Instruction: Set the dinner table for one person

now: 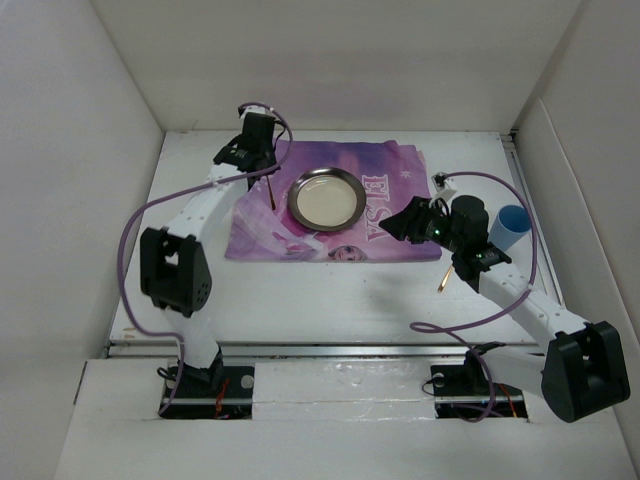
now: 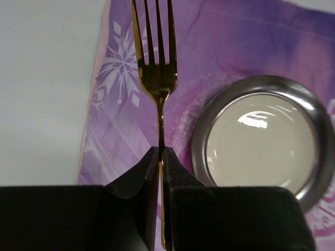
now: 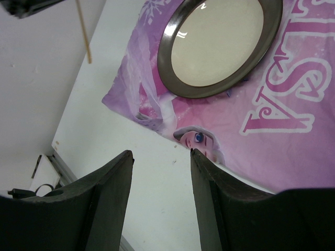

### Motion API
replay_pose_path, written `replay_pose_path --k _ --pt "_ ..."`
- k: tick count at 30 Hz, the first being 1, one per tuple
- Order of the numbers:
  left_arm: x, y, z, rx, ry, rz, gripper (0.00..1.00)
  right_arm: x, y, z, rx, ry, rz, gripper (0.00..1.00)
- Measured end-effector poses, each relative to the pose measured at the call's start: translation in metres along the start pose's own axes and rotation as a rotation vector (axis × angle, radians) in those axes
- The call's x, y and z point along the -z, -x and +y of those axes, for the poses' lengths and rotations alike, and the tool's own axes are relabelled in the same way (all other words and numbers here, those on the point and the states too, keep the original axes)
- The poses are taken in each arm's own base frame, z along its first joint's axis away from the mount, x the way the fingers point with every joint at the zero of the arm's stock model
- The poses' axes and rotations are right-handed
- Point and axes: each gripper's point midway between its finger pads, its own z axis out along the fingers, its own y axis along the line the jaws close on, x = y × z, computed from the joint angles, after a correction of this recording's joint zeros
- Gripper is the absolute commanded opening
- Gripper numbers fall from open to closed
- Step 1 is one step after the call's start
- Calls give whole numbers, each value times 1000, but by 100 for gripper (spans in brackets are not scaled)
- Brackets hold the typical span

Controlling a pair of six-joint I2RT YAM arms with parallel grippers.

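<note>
Lying near the right edge of the dinner table (image 1: 330, 300), under the right arm (image 1: 520, 295): a gold utensil (image 1: 441, 283), kind unclear, showing only from above. Hovering just beyond it, holding the right gripper (image 3: 159, 154) half open, gripping nothing. Farther, toward the far left corner, pinching the fork (image 2: 157, 68) by its neck in the closed left gripper (image 2: 160, 151), long axis running near-to-far over the placemat (image 2: 220, 42), just left of the plate (image 2: 261, 81). Catching the handle's tail in mid-air from the right wrist.

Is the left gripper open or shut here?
Shut: the left gripper pinches the gold fork by its handle, fingers pressed against it, over the placemat.
</note>
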Motion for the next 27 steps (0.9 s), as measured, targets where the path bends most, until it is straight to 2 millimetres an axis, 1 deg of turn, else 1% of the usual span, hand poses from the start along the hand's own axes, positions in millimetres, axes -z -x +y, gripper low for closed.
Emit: replay_pose_path --k 2,4,5,8,10,12,17,20,23,27 --pt "-32 -15 -3 -49 27 62 0 0 0 0 1 -2 -1 53" --pt "-61 -38 1 -95 62 130 0 0 0 -1 1 -4 -2 54" --pt "-71 -52 5 -119 82 168 0 0 1 -1 1 -7 -4 53" --pt "-91 -87 17 -182 131 266 0 0 1 -2 1 -10 -6 54" --pt "-96 -99 21 -204 143 302 0 -1 0 -3 0 -11 -4 53" --pt "-98 -103 23 -217 146 314 0 -2 -1 -4 -2 -15 1 53" --pt "-98 -93 20 -223 141 289 0 -4 -4 -8 -7 -23 12 53" --pt "-99 -94 20 -228 139 291 0 -4 -4 -8 -7 -23 12 53" --pt "-101 -97 21 -237 142 299 0 -4 -4 -8 -7 -23 12 53" --pt "-109 -109 24 -255 152 326 0 -4 -5 -8 -7 -22 13 53"
